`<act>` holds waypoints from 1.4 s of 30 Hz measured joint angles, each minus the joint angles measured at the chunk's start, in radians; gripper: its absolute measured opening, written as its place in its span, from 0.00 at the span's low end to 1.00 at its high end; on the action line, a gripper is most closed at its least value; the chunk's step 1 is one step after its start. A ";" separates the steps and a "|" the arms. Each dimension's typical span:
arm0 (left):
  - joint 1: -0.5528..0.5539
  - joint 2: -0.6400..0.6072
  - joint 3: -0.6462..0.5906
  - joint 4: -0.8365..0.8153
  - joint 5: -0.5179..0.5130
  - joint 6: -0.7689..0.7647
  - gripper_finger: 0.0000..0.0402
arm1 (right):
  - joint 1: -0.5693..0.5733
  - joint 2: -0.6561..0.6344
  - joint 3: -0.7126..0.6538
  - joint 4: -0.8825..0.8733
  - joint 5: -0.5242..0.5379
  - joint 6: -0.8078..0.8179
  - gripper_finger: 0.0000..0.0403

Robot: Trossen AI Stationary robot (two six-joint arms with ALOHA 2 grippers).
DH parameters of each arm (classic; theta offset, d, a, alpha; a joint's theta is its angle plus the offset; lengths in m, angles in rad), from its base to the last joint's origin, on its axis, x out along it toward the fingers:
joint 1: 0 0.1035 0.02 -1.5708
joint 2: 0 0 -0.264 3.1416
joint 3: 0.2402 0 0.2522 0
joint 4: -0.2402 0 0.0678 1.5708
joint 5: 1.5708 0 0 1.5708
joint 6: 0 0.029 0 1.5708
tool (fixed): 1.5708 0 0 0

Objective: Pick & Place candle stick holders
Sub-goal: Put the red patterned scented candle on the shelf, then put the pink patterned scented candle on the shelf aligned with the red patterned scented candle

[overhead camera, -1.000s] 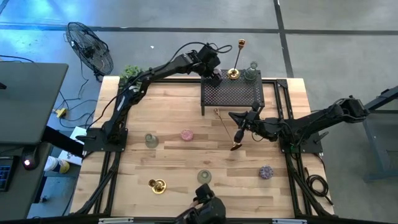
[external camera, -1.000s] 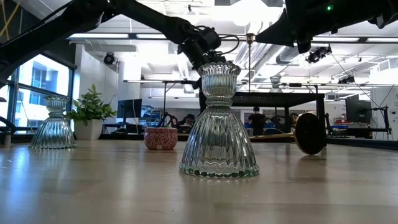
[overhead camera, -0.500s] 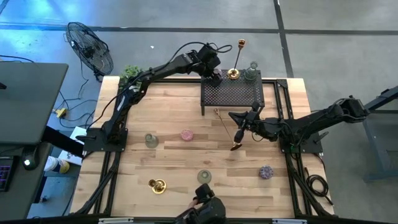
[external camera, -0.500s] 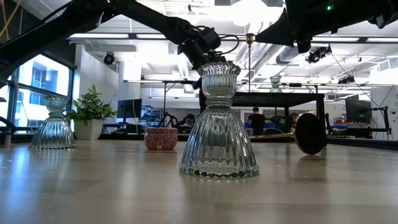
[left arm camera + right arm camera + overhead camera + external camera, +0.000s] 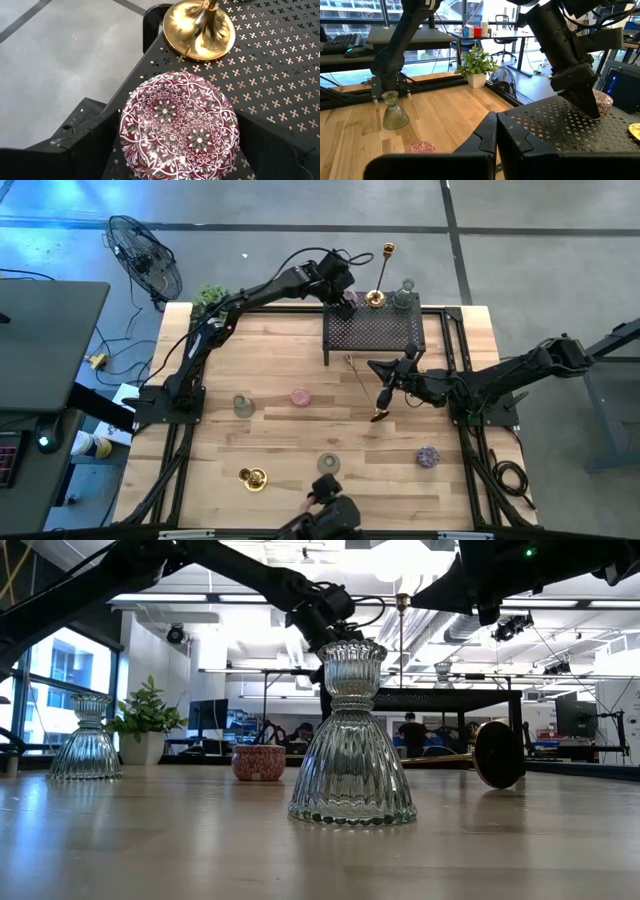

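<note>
My left gripper (image 5: 346, 301) is over the far left corner of the black mesh rack (image 5: 372, 332), shut on a red patterned holder (image 5: 180, 125). A tall brass stick (image 5: 377, 292) and a grey-green glass cup (image 5: 405, 298) stand on the rack beside it. My right gripper (image 5: 386, 392) is shut and empty above a second brass stick (image 5: 364, 388), which lies on its side on the table, base (image 5: 498, 753) toward the near edge. Glass cups (image 5: 243, 406) (image 5: 329, 465), a pink holder (image 5: 300, 396), a purple one (image 5: 428, 456) and a short gold one (image 5: 252, 477) stand on the table. My left gripper has the red patterned holder between its two fingers, one against each opposite side of its round wall (image 5: 125, 131). The fingers come slanting down from above. The holder sits with its underside on the rack's mesh top (image 5: 260, 75), close to the brass stick's base (image 5: 200, 27).
A small potted plant (image 5: 210, 295) stands at the table's far left corner, with a floor fan (image 5: 145, 255) beyond it. The low camera (image 5: 330, 518) sits at the near edge. The arms' black frames run along both table sides. Bare wood lies between the rack and the near holders.
</note>
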 joint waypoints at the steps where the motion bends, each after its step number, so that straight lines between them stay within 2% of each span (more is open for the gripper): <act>1: 0.002 -0.002 0.001 -0.004 0.000 0.002 0.95 | 0.000 0.000 0.000 0.000 0.000 0.000 0.00; 9: 0.006 -0.013 0.162 -0.162 -0.010 0.075 0.95 | 0.000 0.000 0.000 0.000 0.000 0.000 0.00; 13: -0.006 -0.068 0.147 -0.238 -0.021 0.146 0.95 | 0.000 0.000 0.000 0.000 0.000 0.000 0.00; 15: -0.017 -0.097 0.153 -0.298 -0.060 0.185 0.92 | 0.000 0.000 0.000 0.000 0.001 -0.001 0.00; 19: -0.043 -0.139 0.151 -0.391 -0.144 0.202 0.77 | 0.000 0.000 0.000 0.000 0.002 -0.003 0.00; 22: -0.064 -0.168 0.121 -0.398 -0.103 0.205 0.56 | 0.001 0.000 0.000 -0.006 0.001 -0.003 0.00; 27: -0.111 -0.242 -0.012 -0.369 0.078 0.273 0.16 | 0.027 0.000 -0.001 -0.028 0.003 -0.018 0.00; 29: -0.124 -0.286 -0.104 -0.313 0.121 0.280 0.05 | 0.045 0.000 -0.001 -0.033 0.015 -0.024 0.00; 31: -0.136 -0.350 -0.210 -0.232 0.119 0.280 0.04 | 0.061 0.000 -0.001 -0.034 0.037 -0.026 0.00; 35: -0.145 -0.504 -0.420 -0.098 0.031 0.227 0.09 | 0.078 0.000 -0.001 -0.038 0.051 -0.029 0.00; 39: -0.145 -0.560 -0.529 -0.167 0.025 0.182 0.10 | 0.075 0.000 -0.001 -0.038 0.039 -0.027 0.00; 42: -0.166 -0.593 -0.587 -0.199 -0.100 0.183 0.06 | 0.069 0.000 -0.001 -0.038 0.032 -0.019 0.00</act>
